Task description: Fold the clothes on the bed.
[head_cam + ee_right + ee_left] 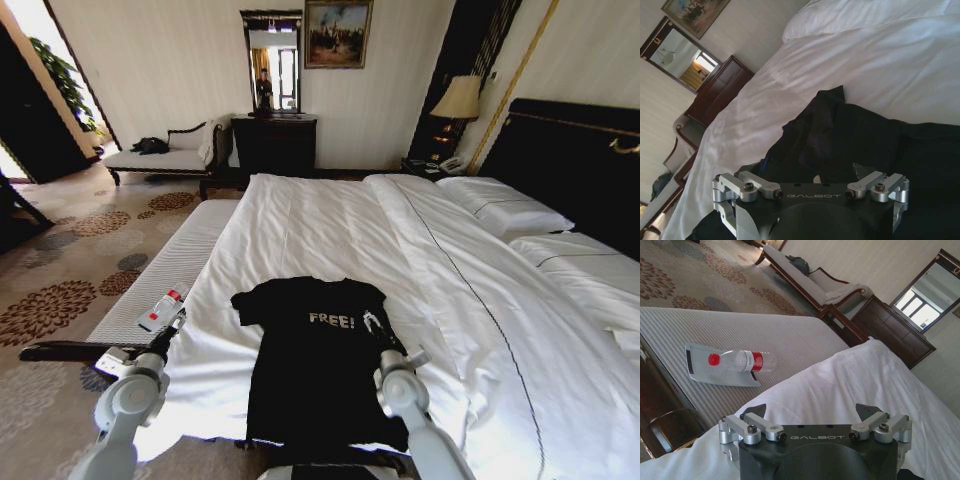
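black T-shirt (315, 370) lies flat on the white duvet (330, 235) at the bed's (560, 160) foot, "FREE!" up | right gripper (810, 172) released, above the shirt's sleeve | left gripper (812, 412) released, over duvet edge | left wrist view: water bottle (742, 360) lying on a tray (700, 371) on the striped bench (165, 270) | head view: chaise (165, 155), dresser (273, 143), lamp (459, 100)

Head camera looks across the bed (330, 230) from its side; each wrist camera sits close behind its tool, sharing the white duvet (850, 390).
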Available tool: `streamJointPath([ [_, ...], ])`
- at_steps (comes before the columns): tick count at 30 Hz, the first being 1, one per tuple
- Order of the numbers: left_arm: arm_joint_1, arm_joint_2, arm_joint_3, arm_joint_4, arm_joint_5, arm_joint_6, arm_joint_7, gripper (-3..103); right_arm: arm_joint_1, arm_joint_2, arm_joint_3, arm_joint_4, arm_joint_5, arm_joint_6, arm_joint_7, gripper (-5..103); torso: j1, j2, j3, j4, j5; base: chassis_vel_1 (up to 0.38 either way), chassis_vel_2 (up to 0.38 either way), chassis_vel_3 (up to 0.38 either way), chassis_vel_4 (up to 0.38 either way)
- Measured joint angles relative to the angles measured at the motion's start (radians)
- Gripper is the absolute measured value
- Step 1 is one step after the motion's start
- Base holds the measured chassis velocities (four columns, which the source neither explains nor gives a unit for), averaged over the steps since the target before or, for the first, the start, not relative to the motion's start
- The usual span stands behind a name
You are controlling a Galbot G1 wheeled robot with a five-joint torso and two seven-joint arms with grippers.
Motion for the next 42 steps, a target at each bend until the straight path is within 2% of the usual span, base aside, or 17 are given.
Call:
streamJointPath([
  [6, -0.001, -0.001, 0.002, 0.001, 0.002, -0.001, -0.001, 100, 0.032, -0.008, -0.002, -0.003, -0.026, -0.005, 0.006, 100, 0.0, 0.0, 0.0, 0.0001, 0.0001, 0.0, 0.0, 0.0, 0.0],
  [9, -0.001, -0.003, 0.006, 0.001, 0.011, -0.001, -0.001, 100, 0.096, -0.026, -0.045, -0.103, -0.254, -0.029, 0.026, 100, 0.0, 0.0, 0.0, 0.0002, 0.0002, 0.0, 0.0, 0.0, 0.0],
  [10, -0.001, -0.003, 0.006, 0.001, 0.011, -0.001, -0.001, 100, 0.096, -0.026, -0.045, -0.103, -0.254, -0.029, 0.026, 100, 0.0, 0.0, 0.0, 0.0002, 0.0002, 0.0, 0.0, 0.0, 0.0],
  [11, 0.0, -0.004, 0.006, 0.002, 0.013, -0.001, -0.001, 100, 0.129, -0.037, -0.082, -0.157, -0.39, -0.028, 0.026, 100, 0.0, 0.0, 0.0, 0.0001, 0.0003, 0.0, 0.0, 0.0, 0.0],
  [12, 0.001, -0.004, 0.006, 0.002, 0.014, -0.002, -0.001, 100, 0.149, -0.044, -0.105, -0.183, -0.444, -0.028, 0.022, 100, 0.0, 0.0, 0.0, 0.0002, 0.0003, 0.0, 0.0, 0.0, 0.0],
  [16, 0.004, -0.002, 0.002, 0.001, 0.014, -0.002, -0.001, 100, 0.196, -0.053, -0.175, -0.23, -0.536, -0.029, 0.003, 100, 0.0, 0.0, 0.0, 0.0002, 0.0003, 0.0, 0.0, 0.0, 0.0],
  [19, 0.006, 0.003, -0.005, 0.001, 0.014, -0.002, -0.002, 100, 0.246, -0.049, -0.222, -0.28, -0.691, -0.006, -0.023, 100, 0.0, 0.0, 0.0, 0.0002, 0.0001, 0.0, 0.0, 0.0, 0.0],
  [20, 0.006, 0.003, -0.005, 0.001, 0.014, -0.002, -0.002, 100, 0.246, -0.049, -0.222, -0.28, -0.691, -0.006, -0.023, 100, 0.0, 0.0, 0.0, 0.0002, 0.0001, 0.0, 0.0, 0.0, 0.0],
  [22, 0.006, 0.004, -0.006, 0.003, 0.014, -0.002, -0.002, 100, 0.288, -0.042, -0.247, -0.345, -0.87, 0.013, -0.027, 100, 0.0, 0.0, 0.0, 0.0003, 0.0001, 0.0, 0.0, 0.0, 0.0],
  [23, 0.003, 0.002, -0.005, 0.009, 0.016, -0.002, -0.003, 100, 0.323, -0.05, -0.273, -0.409, -1.005, -0.007, 0.007, 100, 0.0, 0.0, 0.0, 0.0002, 0.0002, 0.0, 0.0, 0.0, 0.0],
  [29, -0.006, -0.002, 0.003, 0.028, 0.026, -0.003, -0.003, 100, 0.368, -0.064, -0.295, -0.491, -1.067, -0.091, 0.077, 100, 0.0, 0.0, 0.0, 0.0001, 0.0001, 0.0, 0.0, 0.0, 0.0],
  [42, -0.02, -0.003, 0.011, 0.054, 0.034, -0.006, -0.003, 100, 0.394, -0.051, -0.351, -0.557, -1.132, -0.133, 0.132, 100, 0.0, 0.0, 0.0, 0.0001, 0.0001, 0.0, 0.0, 0.0, 0.0],
])
